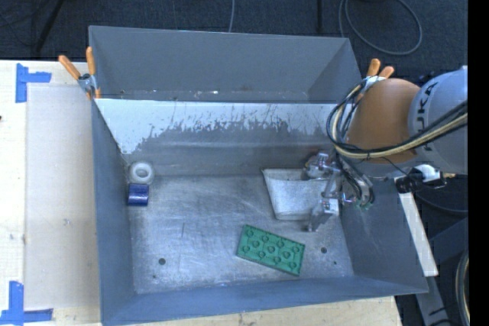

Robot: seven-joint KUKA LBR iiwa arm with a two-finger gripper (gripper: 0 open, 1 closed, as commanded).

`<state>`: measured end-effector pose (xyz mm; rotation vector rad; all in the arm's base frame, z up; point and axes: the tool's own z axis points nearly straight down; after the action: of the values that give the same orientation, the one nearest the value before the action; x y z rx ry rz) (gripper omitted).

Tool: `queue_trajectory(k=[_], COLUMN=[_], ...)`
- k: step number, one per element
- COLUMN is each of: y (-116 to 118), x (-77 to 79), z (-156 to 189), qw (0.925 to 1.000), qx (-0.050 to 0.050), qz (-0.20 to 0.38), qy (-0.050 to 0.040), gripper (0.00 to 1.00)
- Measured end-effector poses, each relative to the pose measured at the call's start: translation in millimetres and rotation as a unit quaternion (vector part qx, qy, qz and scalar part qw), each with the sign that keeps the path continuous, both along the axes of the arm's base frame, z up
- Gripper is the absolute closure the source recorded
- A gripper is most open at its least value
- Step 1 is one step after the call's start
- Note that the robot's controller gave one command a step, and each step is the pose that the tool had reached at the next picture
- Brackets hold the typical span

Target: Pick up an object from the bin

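Gripper [317, 219] is being held at a pale block's [286, 193] right edge, near a green plate [270, 249]. Its spread cannot be told.

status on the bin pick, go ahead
End effector low at right side of grey wedge block. Hold unconfirmed. Green studded plate close in front, blue-white roll far left.

The arm [428, 118] comes in from the right of the frame, its orange cover [382, 114] and looped cables sitting over the bin's [229, 80] right wall. The tool [319, 216] hangs low, right of centre, at the right edge of a pale grey wedge [287, 193] lying on the bin floor. Just below the wedge, toward the lower middle, lies a flat green studded plate [270, 249], tilted. Well apart, at the left, stands a small blue-and-white cylinder [139, 184].
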<state>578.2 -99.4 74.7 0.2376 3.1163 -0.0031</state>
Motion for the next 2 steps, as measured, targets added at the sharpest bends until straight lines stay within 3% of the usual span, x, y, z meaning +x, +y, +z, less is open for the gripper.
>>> queue_trajectory(k=[1, 2], y=[-0.5, -1.0], x=[2.4, -0.5], z=[1.9, -0.1], qw=[1.0, 0.9991], qx=[0.001, 0.002], qz=[0.001, -0.043], qy=[0.0041, 0.0028], gripper=[0.0, 0.0])
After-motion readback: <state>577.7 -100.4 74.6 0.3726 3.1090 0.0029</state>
